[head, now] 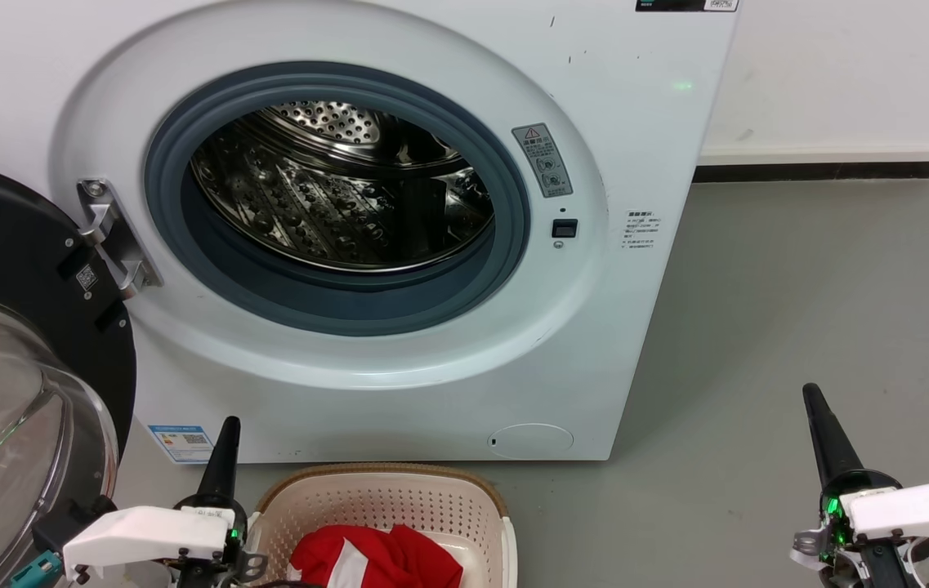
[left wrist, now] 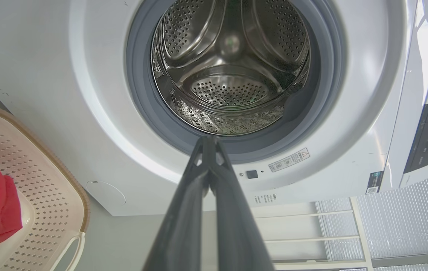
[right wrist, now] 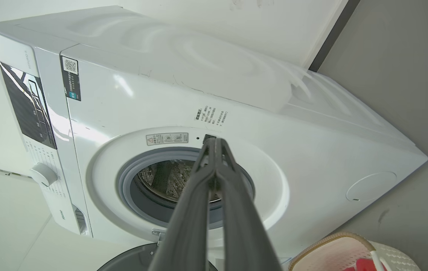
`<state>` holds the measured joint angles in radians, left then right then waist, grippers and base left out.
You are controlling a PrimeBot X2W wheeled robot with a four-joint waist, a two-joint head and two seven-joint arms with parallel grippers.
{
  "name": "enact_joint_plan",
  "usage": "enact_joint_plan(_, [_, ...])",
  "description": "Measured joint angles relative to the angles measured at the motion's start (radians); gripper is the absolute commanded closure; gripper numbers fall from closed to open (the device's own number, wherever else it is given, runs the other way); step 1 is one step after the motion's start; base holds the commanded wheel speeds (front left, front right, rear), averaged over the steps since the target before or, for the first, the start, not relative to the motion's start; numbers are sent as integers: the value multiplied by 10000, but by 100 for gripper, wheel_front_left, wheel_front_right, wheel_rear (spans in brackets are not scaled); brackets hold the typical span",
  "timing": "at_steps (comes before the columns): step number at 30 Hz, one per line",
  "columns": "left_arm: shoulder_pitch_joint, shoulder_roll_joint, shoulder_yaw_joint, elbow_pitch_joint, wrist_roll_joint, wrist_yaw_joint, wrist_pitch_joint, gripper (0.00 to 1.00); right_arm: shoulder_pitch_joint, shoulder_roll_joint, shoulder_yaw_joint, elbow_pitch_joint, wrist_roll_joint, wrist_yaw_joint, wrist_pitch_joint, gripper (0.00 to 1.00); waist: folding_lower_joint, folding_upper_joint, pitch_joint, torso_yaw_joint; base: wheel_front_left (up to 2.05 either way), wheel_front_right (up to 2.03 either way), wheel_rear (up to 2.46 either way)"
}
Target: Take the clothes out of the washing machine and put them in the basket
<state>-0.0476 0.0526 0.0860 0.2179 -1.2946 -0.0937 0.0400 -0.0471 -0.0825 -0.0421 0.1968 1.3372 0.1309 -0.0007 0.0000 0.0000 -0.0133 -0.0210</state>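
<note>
Nearest, the left gripper [head: 229, 426] and the right gripper [head: 812, 398] are seen with fingers pressed together, nothing held. Just beside the left one, the red clothes [head: 386, 559] are laid in the basket [head: 382, 498]. Behind it the washing machine [head: 636, 122] is found, its door [head: 15, 269] swung open.

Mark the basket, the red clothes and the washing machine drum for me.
basket [head: 382, 498]: head view, its perforated back wall.
red clothes [head: 423, 562]: head view, red fabric lying in the basket.
washing machine drum [left wrist: 230, 90]: left wrist view, its perforated rear panel.
</note>
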Motion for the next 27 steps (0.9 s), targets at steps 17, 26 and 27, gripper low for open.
enact_joint_plan(17, [-253,-6,140,119,-1473,-169,343,100,-216,4,-142,217,1425,0,382,100,0,0,71,90,0,0,0])
enact_joint_plan(26, [-391,-8,194,188,-2180,-228,514,100,-357,10,-215,313,2096,0,560,100,0,0,108,138,0,0,0])
enact_joint_plan(27, [-402,-8,198,198,-2259,-255,539,100,-365,10,-224,322,2173,0,593,100,0,0,113,144,0,0,0])
